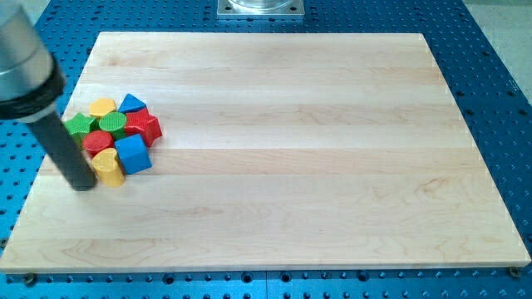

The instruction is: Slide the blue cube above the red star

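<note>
The blue cube sits at the lower right of a tight cluster of blocks on the left of the wooden board. The red star touches it from above. My tip is at the cluster's lower left, right beside the yellow block, about 60 px left of the blue cube. The dark rod rises from the tip toward the view's upper left.
The cluster also holds a red block, a green round block, a green block, a yellow block and a blue triangular block. The board's left edge runs close to the tip.
</note>
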